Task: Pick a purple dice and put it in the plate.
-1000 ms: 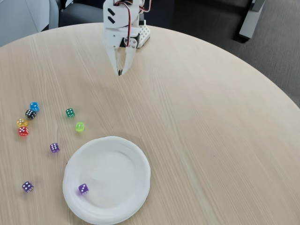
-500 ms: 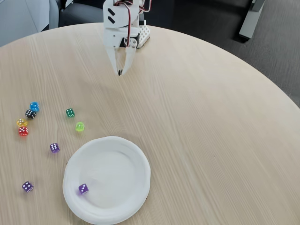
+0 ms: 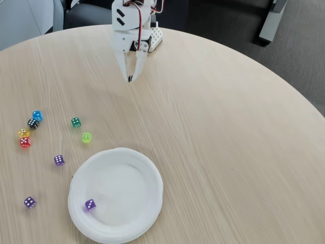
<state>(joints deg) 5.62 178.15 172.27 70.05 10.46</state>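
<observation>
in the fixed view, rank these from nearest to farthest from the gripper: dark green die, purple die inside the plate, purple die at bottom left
1. Dark green die, left of and below the gripper.
2. Purple die inside the plate, near its lower left rim.
3. Purple die at bottom left, on bare table.

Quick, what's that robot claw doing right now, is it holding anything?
Gripper: shut, fingers together, holding nothing, raised over bare table at the far side.

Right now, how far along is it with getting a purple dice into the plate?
One purple dice already lies inside the white plate, near its lower left rim. Nothing is in hand: the gripper hangs near the table's far edge, jaws together and empty. Two more purple dice sit on the table left of the plate.
</observation>
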